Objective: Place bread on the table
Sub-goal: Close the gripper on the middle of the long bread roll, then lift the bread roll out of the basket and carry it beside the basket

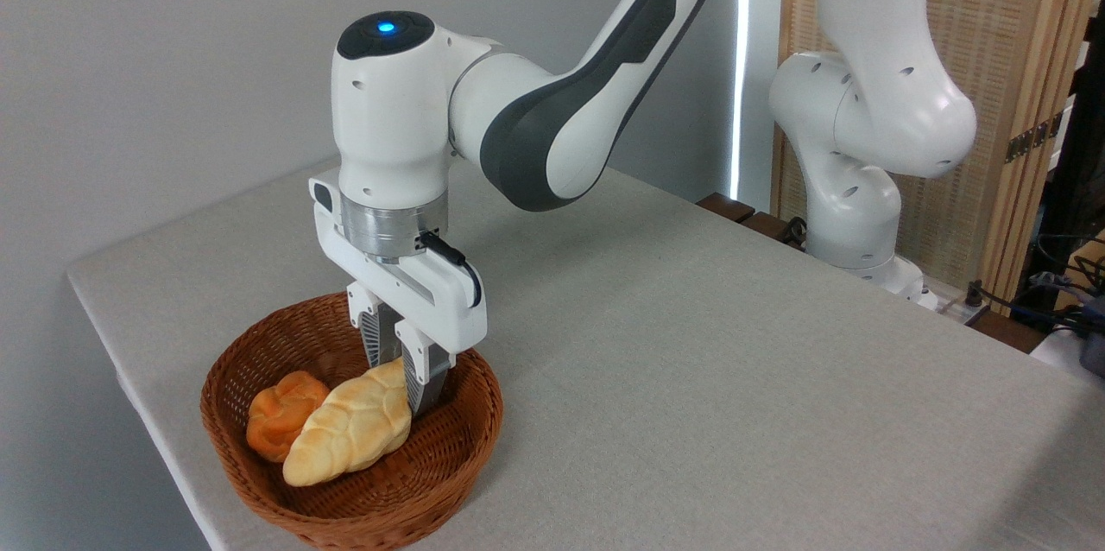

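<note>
Pale-golden bread (350, 430) sits gripped at one end between the tool's (404, 378) fingers.

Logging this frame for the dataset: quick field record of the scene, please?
bread: long braided loaf, in the basket, not yet on the table
bun: orange, left of the bread, touching it
basket: brown wicker, near the table's left edge
gripper: lowered into the basket, fingers astride the bread's upper end; contact unclear
table: grey cloth top

You had bright, even, sharp footage: a glaring white light strip (736, 59) behind the arm, soft shadows on the table (691, 344), and no visible blur.
</note>
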Motion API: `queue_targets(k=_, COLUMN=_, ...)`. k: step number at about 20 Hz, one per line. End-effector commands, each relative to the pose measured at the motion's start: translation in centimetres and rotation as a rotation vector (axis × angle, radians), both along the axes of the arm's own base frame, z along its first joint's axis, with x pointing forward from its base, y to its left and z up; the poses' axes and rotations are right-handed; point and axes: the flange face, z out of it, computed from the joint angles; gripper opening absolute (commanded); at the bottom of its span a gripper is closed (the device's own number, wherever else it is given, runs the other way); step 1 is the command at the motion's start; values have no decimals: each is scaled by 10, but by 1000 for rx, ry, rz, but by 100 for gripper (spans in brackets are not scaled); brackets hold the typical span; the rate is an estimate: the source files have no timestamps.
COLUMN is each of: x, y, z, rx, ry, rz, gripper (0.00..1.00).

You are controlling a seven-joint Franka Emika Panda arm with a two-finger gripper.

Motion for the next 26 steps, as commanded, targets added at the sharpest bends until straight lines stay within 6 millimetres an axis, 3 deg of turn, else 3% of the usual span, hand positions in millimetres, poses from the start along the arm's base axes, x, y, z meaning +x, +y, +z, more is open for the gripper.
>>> queue_targets(k=1, x=0, y=4, z=10, rx=-26, ry=-27, rz=40, gripper=32)
queue_targets(k=11, x=3, y=9, z=26, rx=-76, ry=-45, rz=82, gripper=30)
queue_targets(k=15, x=1, y=10, z=48, rx=-96, ry=-68, rz=89, gripper=30)
queue_targets(k=16, x=0, y=18, z=54, rx=-98, ry=-75, rz=103, gripper=30)
queue_targets(k=20, x=-14, y=33, z=79, rx=-99, ry=-60, rz=101, gripper=30)
queue_targets(k=26, x=-51, y=29, z=122, rx=-102, ry=5, rz=17, gripper=30)
